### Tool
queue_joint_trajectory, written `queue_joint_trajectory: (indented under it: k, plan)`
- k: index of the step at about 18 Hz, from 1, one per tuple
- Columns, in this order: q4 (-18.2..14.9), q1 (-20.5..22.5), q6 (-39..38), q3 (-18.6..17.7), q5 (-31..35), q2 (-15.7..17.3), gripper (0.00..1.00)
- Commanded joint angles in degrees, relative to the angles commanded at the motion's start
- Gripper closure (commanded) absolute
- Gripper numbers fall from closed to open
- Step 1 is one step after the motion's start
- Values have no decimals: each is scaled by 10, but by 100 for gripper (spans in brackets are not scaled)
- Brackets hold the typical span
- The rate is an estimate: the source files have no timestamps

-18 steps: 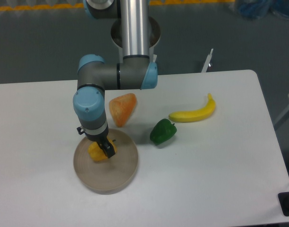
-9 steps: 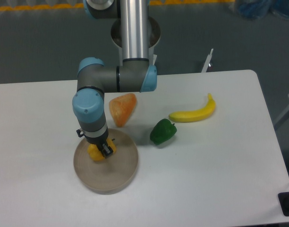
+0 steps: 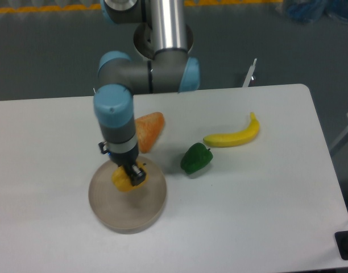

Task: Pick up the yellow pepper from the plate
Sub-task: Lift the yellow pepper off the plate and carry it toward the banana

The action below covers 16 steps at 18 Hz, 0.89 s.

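- White counter (image 3: 265, 216) fills most of the view, grey floor behind its far edge.
- Plate (image 3: 148, 213) sits toward the near-left part of the counter, round, grey-beige, low rim.
- Arm comes down from the far edge, wrist vertical over the plate's far side.
- Fingers (image 3: 130, 175) closed onto the yellow pepper (image 3: 121, 181), dark fingertips pressed against its right side.
- Yellow pepper is over the plate's far-left portion; it is lifted clear of the dish.
- Orange wedge (image 3: 148, 129) lies just beyond the plate toward the far edge, partly hidden behind the arm.
- Green pepper (image 3: 195, 158) near the counter's middle, right of the plate, apart from it.
- Banana (image 3: 233, 135) further right toward the far-right corner, just beside the green pepper, curved.
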Motion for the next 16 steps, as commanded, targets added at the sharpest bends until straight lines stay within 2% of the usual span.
queue_joint_trajectory:
  k: [4, 6, 11, 16]
  plan:
    - [-18, 74, 7, 27, 0, 12, 91]
    - [-37, 94, 21, 48, -2, 11, 92]
    - [-120, 173, 138, 103, -7, -15, 92]
    - [-127, 191, 175, 110, -12, -55, 92]
